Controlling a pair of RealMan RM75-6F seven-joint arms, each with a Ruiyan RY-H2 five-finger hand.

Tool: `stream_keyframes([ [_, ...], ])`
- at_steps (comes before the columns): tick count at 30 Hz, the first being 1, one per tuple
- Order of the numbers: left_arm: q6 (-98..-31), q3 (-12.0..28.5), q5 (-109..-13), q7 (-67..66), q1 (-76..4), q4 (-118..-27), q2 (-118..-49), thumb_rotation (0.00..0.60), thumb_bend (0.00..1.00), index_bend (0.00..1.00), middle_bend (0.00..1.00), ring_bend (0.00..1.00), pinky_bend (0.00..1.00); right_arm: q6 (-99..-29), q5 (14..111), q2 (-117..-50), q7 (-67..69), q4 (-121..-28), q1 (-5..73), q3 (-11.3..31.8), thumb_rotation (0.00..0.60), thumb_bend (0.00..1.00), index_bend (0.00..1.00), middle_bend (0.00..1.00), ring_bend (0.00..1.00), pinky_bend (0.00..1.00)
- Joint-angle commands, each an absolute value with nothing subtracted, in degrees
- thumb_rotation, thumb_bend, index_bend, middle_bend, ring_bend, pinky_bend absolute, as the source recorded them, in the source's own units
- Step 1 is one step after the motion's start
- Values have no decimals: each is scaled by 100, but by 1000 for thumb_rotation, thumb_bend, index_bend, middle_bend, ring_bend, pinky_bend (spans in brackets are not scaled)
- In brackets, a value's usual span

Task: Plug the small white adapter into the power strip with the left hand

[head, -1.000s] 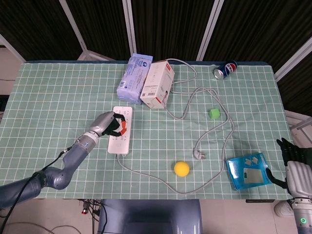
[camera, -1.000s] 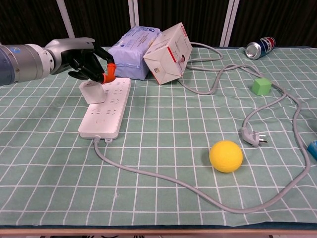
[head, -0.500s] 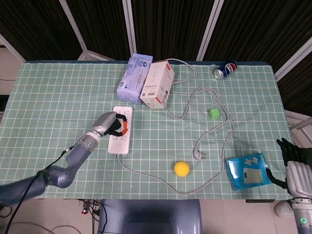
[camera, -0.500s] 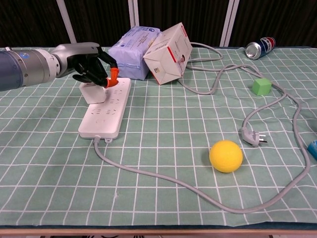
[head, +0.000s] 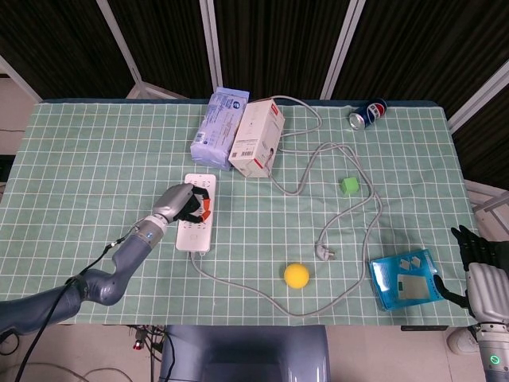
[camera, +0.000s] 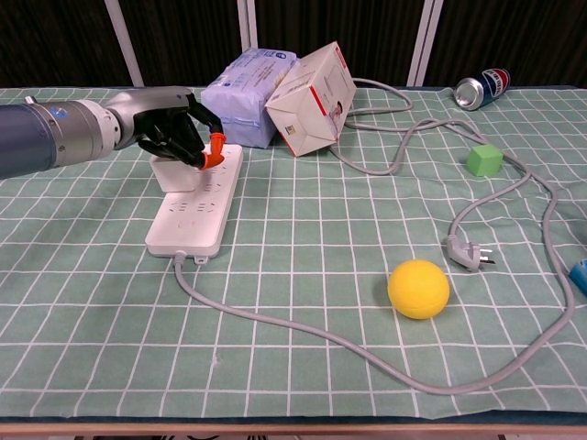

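fingers (camera: 188, 147) on adapter (camera: 171, 173); tilted box (camera: 313, 87), blue pack (camera: 246, 86) behind strip (camera: 197, 203).

On the bench (head: 95, 159), the left hand (head: 179, 204) rests curled over the middle of the white power strip (head: 197, 213), whose grey cable (head: 262, 296) loops toward the near edge past a yellow ball (head: 297, 275), while the right hand (head: 477, 255) hangs off the right edge beside a blue packet (head: 406, 279).
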State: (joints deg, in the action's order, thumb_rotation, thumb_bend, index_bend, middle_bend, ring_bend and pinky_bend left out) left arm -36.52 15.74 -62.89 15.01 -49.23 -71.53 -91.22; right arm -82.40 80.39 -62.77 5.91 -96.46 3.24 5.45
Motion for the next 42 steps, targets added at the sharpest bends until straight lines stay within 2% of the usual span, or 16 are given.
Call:
stream_keyframes([
  [1, -3658, 1560, -6315, 1505, -4940, -7121, -9163, 600, 568, 855, 1000, 926, 1000, -8237, 8038, -6276, 593, -9648, 324, 545, 600, 396, 0, 0, 0, 40],
  [42, -3660, 1428, -6163, 1161, -5046, -7117, -9297, 600, 568, 854, 1000, 924, 1000, -8307, 8104, -6267, 648, -9654, 310, 552, 600, 396, 0, 0, 0, 40],
])
